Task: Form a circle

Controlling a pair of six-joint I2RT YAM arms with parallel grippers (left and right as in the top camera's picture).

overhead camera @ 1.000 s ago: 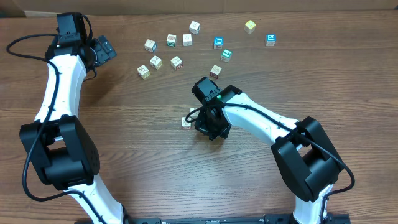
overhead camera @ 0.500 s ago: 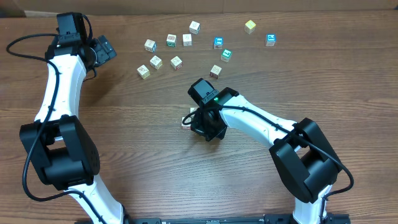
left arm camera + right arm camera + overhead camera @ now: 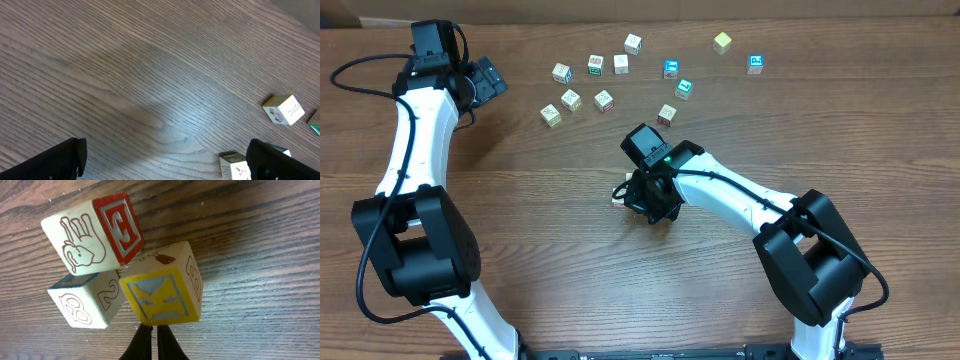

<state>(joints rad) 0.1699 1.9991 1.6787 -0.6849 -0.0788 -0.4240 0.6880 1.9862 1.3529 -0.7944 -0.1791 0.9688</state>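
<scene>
Right tool (image 3: 152, 341) closed, tips at the yellow cube (image 3: 160, 297) of the cube clump (image 3: 120, 265) just ahead on the counter (image 3: 260, 255), left tool (image 3: 487, 78) wide open, loose cubes (image 3: 283, 109) near one finger.

2 arms, same look. L arm (image 3: 412, 140) & R arm (image 3: 735, 195) are smooth white round tubes w/ big black chunky joints btwn them. Each has a fat black block (image 3: 415, 245) w/ rounded corners, a bit shiny on top. L cable (image 3: 360, 62) is thin, black & loopy. R cable (image 3: 873, 268) is thin & black too. A small green light (image 3: 669, 156) glows on a black box on the R arm. L gripper (image 3: 492, 77) is all black & boxy, its fingers (image 3: 55, 160) flat, dark, not shiny. R gripper (image 3: 152, 340) is black too, w/ 2 thin pointy tips.
</scene>
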